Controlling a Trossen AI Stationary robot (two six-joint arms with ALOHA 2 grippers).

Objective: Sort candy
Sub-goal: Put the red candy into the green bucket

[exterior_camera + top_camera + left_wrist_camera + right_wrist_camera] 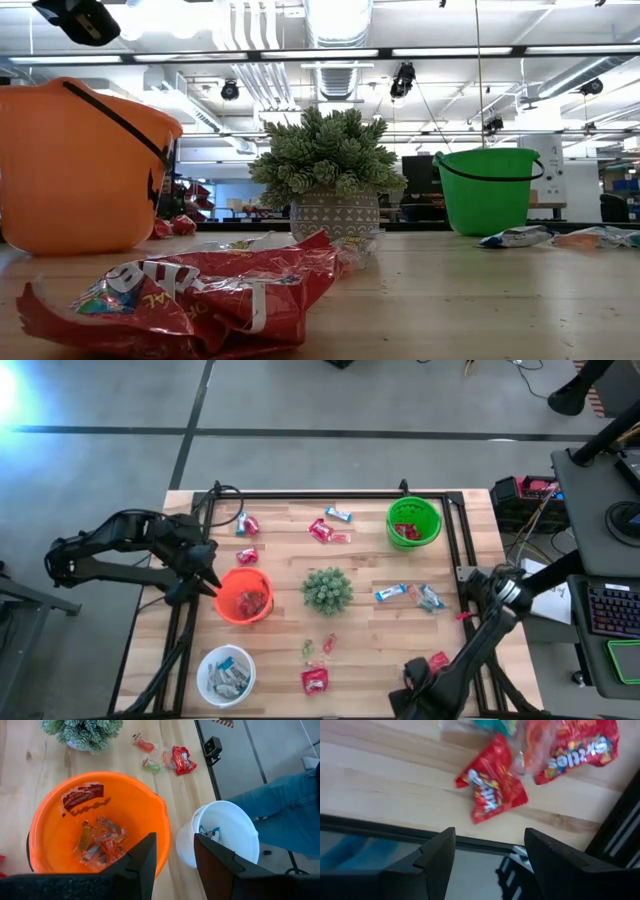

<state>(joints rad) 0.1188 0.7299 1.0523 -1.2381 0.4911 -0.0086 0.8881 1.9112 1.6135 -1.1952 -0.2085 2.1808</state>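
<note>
Dark right fingers point(490, 855) gape empty above a red packet point(492, 779); left fingers point(175, 862) half-open, empty.

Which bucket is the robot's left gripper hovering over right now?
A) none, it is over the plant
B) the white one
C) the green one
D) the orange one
D: the left gripper sits at the rim of the orange bucket, and its wrist view looks straight down into that bucket.

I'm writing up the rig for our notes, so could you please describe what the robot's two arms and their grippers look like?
Both arms are dark, nearly black, built of jointed angular links. The left arm has glossy casings; the right arm carries a pale band near one joint. The left gripper and right gripper each end in two flat, dark, wedge-shaped fingers.
</note>
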